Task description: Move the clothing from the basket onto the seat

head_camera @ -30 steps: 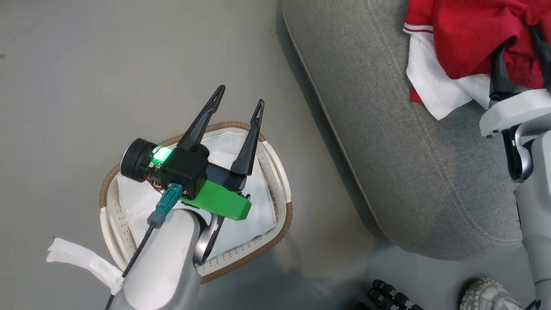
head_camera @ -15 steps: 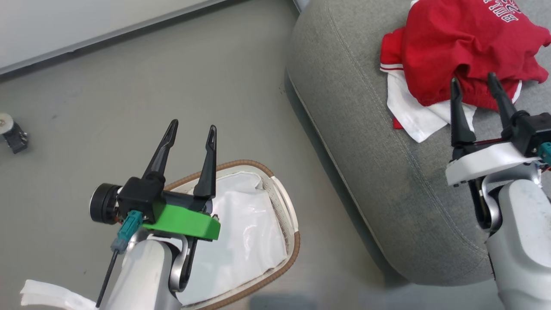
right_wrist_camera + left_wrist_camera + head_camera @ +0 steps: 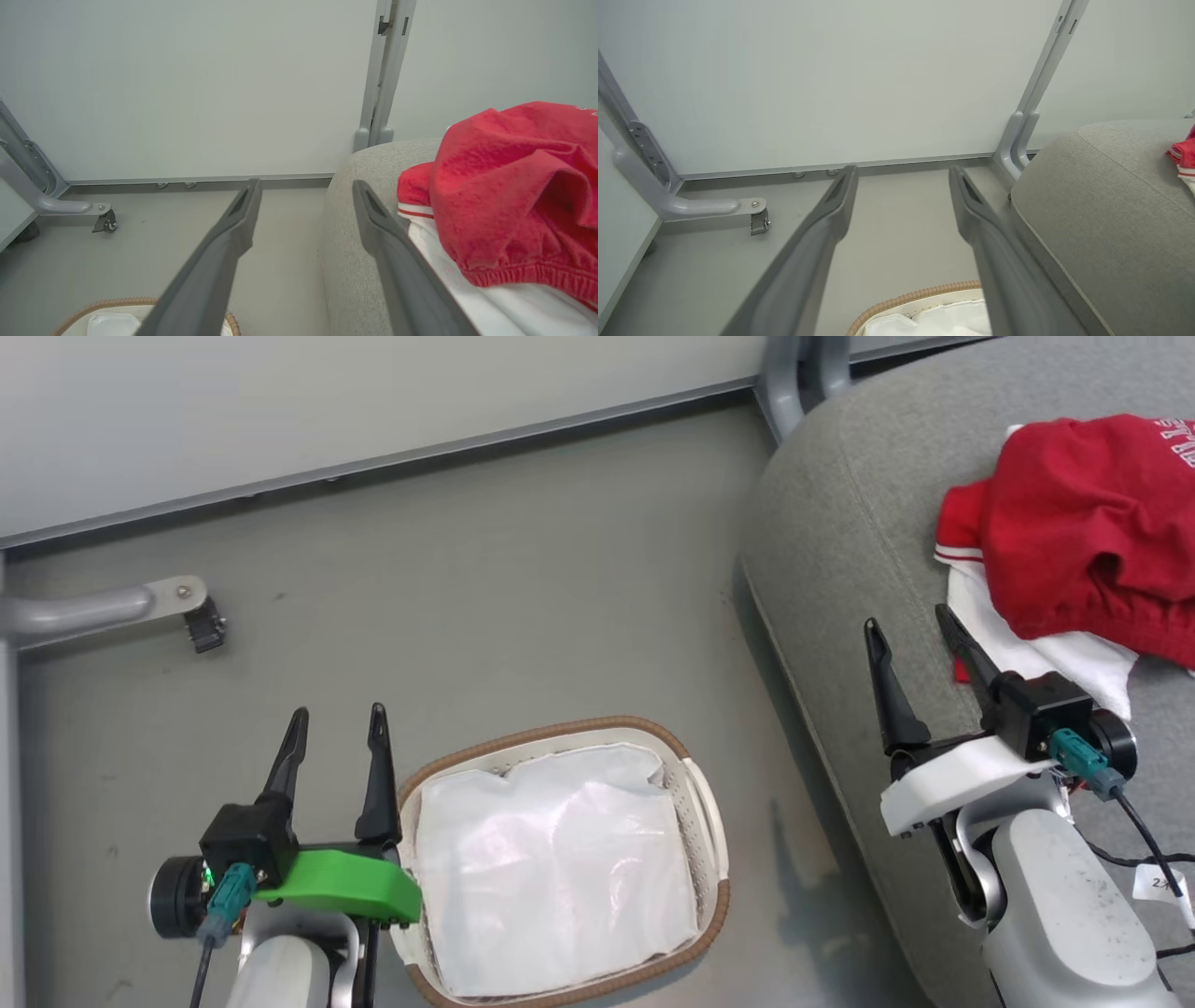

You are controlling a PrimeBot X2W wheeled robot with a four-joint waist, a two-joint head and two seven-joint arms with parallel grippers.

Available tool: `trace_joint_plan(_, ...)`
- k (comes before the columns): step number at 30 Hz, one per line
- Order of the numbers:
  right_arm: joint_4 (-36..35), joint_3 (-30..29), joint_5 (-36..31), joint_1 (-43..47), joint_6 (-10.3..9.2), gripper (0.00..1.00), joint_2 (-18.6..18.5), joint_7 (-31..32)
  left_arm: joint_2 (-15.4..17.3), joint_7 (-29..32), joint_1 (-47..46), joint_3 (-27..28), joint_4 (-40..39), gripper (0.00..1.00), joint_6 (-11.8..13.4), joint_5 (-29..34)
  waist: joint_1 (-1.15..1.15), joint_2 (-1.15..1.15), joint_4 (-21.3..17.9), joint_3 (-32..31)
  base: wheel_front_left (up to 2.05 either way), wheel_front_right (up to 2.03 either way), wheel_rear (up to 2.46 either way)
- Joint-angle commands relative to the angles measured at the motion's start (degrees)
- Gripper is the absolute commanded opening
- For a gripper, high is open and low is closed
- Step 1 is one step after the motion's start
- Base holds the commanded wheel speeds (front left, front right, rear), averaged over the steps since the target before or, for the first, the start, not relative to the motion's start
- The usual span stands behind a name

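Left claw (image 3: 338,712): fingers spread wide, gripping nothing, pointing up the head view. It hangs over the floor (image 3: 485,579), just beside the left end of the basket (image 3: 560,726). In the left wrist view the brown woven rim curves under the gap between my fingers. Right claw (image 3: 907,619): fingers also spread wide, gripping nothing. It stands over the front left edge of the seat (image 3: 840,551). Its right finger ends just beside the white hem of the clothing (image 3: 1074,532), and I cannot tell whether it touches. The clothing lies in a heap on the seat, up the head view and right of my right claw. A rumpled red garment with white lettering at its far edge is on top. A white piece shows beneath it, and a fold with red-and-white stripe trim shows at the heap's left side. The basket sits on the floor between my two arms, near the seat but apart from it. Its white liner (image 3: 551,868) lies crumpled and exposed across the whole inside. Background: a pale wall (image 3: 280,411) runs along the far side of the floor. A grey frame foot with a caster (image 3: 203,625) stands at the left.
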Motion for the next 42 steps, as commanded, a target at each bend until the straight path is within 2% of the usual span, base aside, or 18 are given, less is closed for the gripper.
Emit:
trace_joint_plan(1,0.3,0.1,-0.6,1.1,-0.08,1.0,0.0,-0.1,0.2,0.0,1.3,0.7,0.5,1.0,0.5,0.0,0.0,0.0,4.1,-2.8,0.0,0.0,0.0)
trace_joint_plan(6,1.7,0.7,-0.7,3.3,-0.08,1.0,1.0,-0.1,0.2,0.0,3.7,3.3,2.4,1.0,1.1,-2.3,0.0,0.0,6.1,-4.4,0.0,0.0,0.0)
trace_joint_plan(14,3.2,1.9,-0.8,7.0,-0.08,1.0,1.5,-0.1,0.2,0.0,7.2,4.4,4.6,1.0,0.7,-1.4,0.0,0.0,7.5,-7.7,0.0,0.0,0.0)
trace_joint_plan(28,4.5,1.5,-0.5,13.8,-0.08,1.0,2.4,-0.1,0.2,0.0,12.2,4.8,6.7,1.0,-1.7,-3.5,0.0,0.0,8.6,-13.3,0.0,0.0,0.0)
trace_joint_plan(29,4.5,1.5,-0.5,13.3,0.0,0.0,2.4,0.0,0.0,0.0,11.6,4.8,6.9,0.0,-1.5,-3.5,0.0,0.0,8.3,-13.0,0.0,0.0,0.0)
trace_joint_plan(33,6.2,1.5,-0.1,14.2,0.0,0.0,2.9,0.2,-0.2,0.2,11.6,4.9,8.9,0.0,-1.5,-4.1,0.0,0.0,8.3,-13.1,0.0,0.0,0.0)
trace_joint_plan(42,4.9,-0.2,9.8,14.1,-0.01,0.0,2.9,2.9,-0.2,2.9,10.4,6.1,7.8,0.0,-2.0,-13.2,0.0,0.0,8.1,-13.1,0.0,0.0,0.0)
